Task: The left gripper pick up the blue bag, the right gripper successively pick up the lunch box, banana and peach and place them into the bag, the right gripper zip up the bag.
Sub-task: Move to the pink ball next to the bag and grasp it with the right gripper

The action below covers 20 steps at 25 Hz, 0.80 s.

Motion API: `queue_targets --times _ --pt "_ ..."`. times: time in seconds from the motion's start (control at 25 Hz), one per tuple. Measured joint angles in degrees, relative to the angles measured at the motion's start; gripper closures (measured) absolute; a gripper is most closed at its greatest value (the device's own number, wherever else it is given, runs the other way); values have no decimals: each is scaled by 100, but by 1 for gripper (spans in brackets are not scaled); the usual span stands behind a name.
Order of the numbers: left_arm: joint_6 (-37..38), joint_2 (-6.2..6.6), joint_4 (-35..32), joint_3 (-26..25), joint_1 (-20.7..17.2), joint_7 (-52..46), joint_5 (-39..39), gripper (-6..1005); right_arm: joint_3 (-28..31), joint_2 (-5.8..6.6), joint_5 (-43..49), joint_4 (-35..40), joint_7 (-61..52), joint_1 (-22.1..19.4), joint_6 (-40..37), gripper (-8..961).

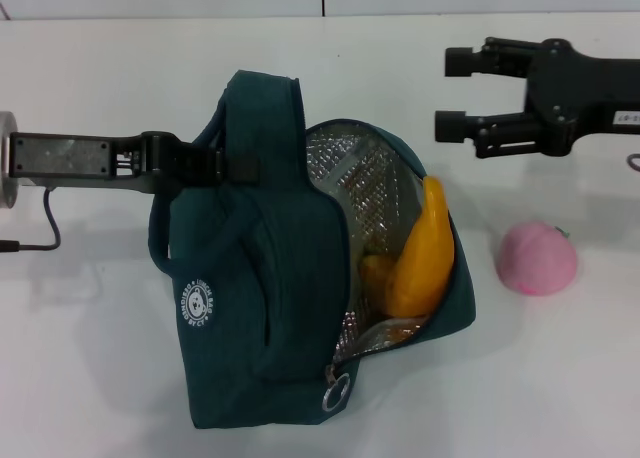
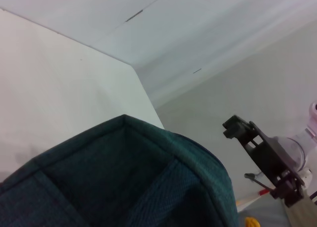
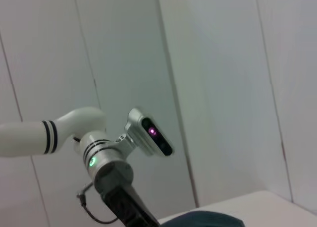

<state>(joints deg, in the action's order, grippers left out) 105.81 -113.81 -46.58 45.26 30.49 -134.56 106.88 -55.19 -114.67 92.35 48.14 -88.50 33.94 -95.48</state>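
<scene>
Below the spread, empty right claw (image 1: 450, 93) the peach (image 1: 538, 258) is waiting on the table (image 1: 90, 318), so it must be grabbed next for the blue bag (image 1: 260, 308) pinched by the left claw (image 1: 205, 165).

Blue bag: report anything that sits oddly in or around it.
The banana stands on end in the blue bag, its tip poking past the open mouth; that could obstruct zipping. The peach lies outside on the table.
</scene>
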Motion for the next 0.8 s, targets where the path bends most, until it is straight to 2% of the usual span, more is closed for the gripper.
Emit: queue_targets --times 0.12,0.24,0.56,0.68,0.8 --pt "0 0 0 0 4 0 0 959 2 61 32 2 -33 -29 21 83" --pt "-1 0 0 0 8 0 0 959 5 225 250 82 -90 -148 94 84" --pt "-9 0 0 1 14 0 0 959 16 535 1884 758 -793 -359 367 85" --pt "-9 0 0 0 17 -1 -1 959 9 568 2435 896 -1103 -298 324 85" --pt "-9 0 0 1 40 0 -2 959 -20 531 3014 1030 -1332 -221 276 86"
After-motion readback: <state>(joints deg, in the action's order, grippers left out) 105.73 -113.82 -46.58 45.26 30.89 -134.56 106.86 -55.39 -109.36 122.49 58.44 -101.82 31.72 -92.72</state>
